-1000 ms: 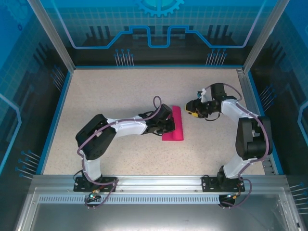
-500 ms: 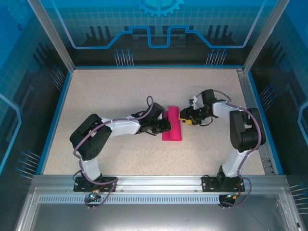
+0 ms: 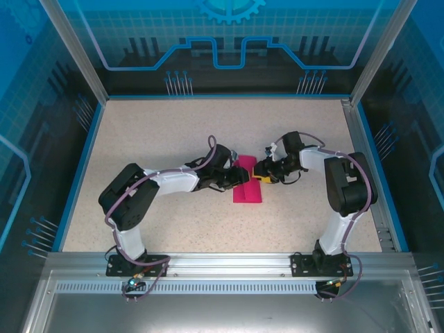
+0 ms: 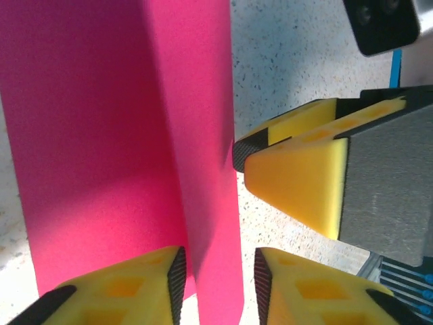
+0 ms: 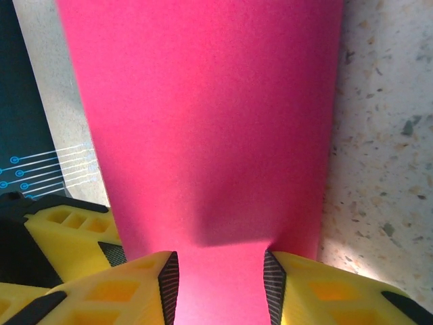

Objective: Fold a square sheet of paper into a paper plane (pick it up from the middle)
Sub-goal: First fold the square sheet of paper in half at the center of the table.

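No legible txt, nos., labels or brand marks that I can make out from here. Back panel [image 3: 139, 35] carries just a gear emblem [image 3: 229, 8] and circuit-style lines [image 3: 229, 67], w/o lettering.

The left gripper [image 3: 241, 180] and right gripper [image 3: 259, 174] crowd the paper [image 3: 248, 195]; the table [image 3: 152, 132] around them lies open

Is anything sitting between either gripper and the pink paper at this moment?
Nothing visible does. The left gripper has its fingers on either side of a raised fold in the paper. The right gripper reaches in from the opposite side, with the paper directly between its open fingers.
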You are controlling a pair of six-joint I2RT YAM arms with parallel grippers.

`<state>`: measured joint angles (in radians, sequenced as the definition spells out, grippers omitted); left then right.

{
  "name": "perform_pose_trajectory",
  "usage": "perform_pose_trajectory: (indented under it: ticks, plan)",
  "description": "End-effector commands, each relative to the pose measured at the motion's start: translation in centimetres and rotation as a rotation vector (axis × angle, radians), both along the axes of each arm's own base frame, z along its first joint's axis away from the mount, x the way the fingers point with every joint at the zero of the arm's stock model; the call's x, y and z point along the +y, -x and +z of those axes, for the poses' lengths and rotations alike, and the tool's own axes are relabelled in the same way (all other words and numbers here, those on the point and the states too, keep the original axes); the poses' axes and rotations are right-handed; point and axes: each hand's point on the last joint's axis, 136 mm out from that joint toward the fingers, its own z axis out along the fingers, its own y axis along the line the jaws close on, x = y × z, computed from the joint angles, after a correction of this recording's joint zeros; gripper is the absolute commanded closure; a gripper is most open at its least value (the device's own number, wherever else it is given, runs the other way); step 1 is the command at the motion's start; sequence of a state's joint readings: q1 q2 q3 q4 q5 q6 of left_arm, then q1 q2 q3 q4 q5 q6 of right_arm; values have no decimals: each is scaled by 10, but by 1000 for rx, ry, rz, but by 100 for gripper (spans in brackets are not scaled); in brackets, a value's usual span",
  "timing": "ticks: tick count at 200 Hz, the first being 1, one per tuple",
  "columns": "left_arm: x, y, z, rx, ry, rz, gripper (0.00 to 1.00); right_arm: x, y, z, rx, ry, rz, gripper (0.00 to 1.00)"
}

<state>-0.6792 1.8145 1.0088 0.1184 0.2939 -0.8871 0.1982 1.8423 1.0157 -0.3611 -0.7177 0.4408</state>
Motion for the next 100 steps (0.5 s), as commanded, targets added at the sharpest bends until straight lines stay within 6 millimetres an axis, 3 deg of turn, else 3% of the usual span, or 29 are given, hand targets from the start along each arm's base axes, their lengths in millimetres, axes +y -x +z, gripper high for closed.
perform_pose_trajectory:
  ticks: [1,100]
  plan:
    - [0,-3,16,-13,50,-7,56,7,1,1,-10,-14,16,59]
    - [0,-23,5,10,67,27,59,6,2,4,-12,-4,4,59]
